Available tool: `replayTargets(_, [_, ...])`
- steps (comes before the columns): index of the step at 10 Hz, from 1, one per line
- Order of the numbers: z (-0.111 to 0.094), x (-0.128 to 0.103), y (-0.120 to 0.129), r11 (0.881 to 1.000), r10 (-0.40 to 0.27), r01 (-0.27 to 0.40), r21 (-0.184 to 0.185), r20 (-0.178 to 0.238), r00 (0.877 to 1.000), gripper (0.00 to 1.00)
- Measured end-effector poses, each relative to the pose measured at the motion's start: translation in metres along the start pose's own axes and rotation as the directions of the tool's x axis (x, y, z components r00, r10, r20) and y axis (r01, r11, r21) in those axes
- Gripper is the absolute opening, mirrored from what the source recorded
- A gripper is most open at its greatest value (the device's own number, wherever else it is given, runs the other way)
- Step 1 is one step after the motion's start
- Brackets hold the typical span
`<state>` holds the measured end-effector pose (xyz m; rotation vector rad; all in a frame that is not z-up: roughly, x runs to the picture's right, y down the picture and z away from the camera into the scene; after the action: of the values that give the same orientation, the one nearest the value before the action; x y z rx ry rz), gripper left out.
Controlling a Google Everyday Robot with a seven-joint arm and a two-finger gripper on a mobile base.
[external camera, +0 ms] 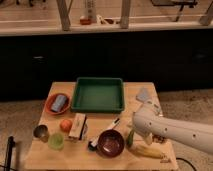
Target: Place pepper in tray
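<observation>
The pepper (130,139), a small slim green pod, lies on the wooden table between the dark red bowl (110,142) and the yellow corn cob (148,150). The large green tray (98,106) sits empty at the back middle of the table. My white arm reaches in from the right, and my gripper (134,133) is at its end, close to the pepper's upper end. The arm's wrist hides most of the gripper from this view.
An orange bowl (50,107) holding a grey cup stands left of the tray. An orange fruit (65,125), a box (78,126), a pale green cup (56,141), a metal cup (40,132) and a utensil (106,131) sit at the front left. A grey cloth (144,95) lies at the back right.
</observation>
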<state>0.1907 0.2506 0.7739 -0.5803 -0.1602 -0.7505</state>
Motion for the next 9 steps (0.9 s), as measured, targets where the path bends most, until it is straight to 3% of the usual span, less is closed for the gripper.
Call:
replayTargets(3, [0.003,-0.005,0.008,1.000,0.000,0.000,-0.009,0.012,1.000,0.80])
replayTargets(9, [0.009,0.006,-0.014,0.996,0.089,-0.089,-0.014,0.029,0.996,0.80])
